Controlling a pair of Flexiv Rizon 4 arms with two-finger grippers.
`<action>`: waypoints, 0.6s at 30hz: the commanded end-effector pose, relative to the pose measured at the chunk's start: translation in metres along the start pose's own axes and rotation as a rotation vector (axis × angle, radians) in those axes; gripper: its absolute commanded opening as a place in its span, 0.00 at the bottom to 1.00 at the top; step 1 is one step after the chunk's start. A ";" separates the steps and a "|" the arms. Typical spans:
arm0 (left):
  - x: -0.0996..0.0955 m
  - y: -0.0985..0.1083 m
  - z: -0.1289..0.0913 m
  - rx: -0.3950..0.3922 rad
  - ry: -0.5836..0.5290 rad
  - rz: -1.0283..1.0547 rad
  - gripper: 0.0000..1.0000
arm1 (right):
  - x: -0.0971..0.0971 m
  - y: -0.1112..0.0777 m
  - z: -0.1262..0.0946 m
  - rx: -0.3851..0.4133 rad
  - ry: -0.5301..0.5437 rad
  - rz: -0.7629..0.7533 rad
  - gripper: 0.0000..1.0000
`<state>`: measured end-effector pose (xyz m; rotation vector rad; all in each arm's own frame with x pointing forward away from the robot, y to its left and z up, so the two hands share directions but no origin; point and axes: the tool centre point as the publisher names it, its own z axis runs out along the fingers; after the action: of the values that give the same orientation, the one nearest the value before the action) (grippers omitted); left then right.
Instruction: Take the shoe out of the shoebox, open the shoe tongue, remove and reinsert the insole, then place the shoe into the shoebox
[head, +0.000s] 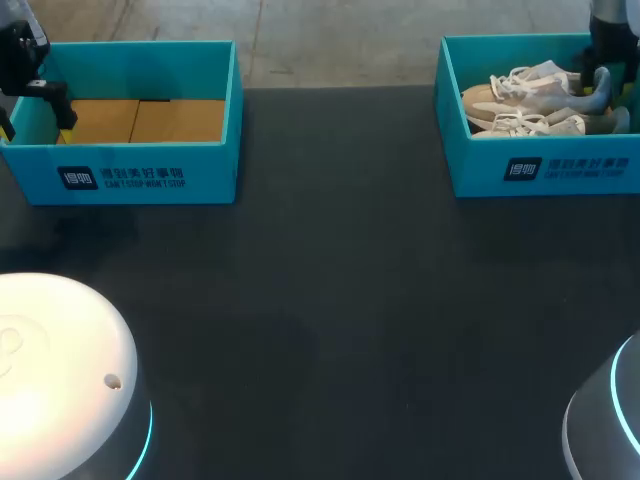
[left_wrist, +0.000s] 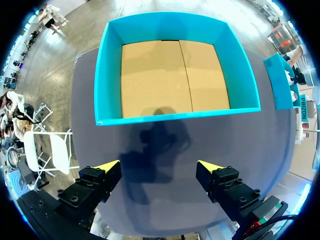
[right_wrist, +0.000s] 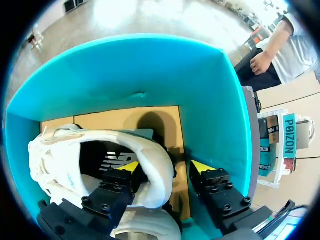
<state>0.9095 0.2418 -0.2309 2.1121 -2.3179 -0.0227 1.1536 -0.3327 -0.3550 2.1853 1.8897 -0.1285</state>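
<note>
Two white lace-up shoes lie side by side in the teal shoebox (head: 545, 165) at the far right, one (head: 510, 92) behind the other (head: 530, 125). My right gripper (head: 600, 88) is down inside that box at their heel end. In the right wrist view the right gripper (right_wrist: 165, 167) straddles the heel wall of the white shoe (right_wrist: 75, 145). One finger is inside the shoe's opening. The other stands outside the heel, with a strip of cardboard floor showing between it and the shoe. My left gripper (left_wrist: 160, 167) hangs open over the table, in front of the empty box.
A second teal box (head: 150, 175) with a bare cardboard floor (left_wrist: 175, 75) stands at the far left. The dark table (head: 330, 300) stretches between the boxes. My arms' rounded bases (head: 50, 370) (head: 610, 420) rise at the near corners.
</note>
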 end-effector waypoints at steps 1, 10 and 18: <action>0.000 0.001 0.000 0.001 -0.002 0.000 1.00 | -0.001 -0.008 -0.016 -0.024 -0.001 0.003 0.72; 0.000 0.001 0.000 0.001 -0.002 0.000 1.00 | 0.003 -0.010 -0.052 -0.060 0.004 -0.002 0.97; 0.000 0.001 0.000 0.001 -0.002 0.000 1.00 | 0.008 -0.018 -0.096 -0.064 0.036 -0.003 1.00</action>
<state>0.9095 0.2418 -0.2308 2.1121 -2.3181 -0.0228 1.1431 -0.3044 -0.2877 2.1646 1.8960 -0.0431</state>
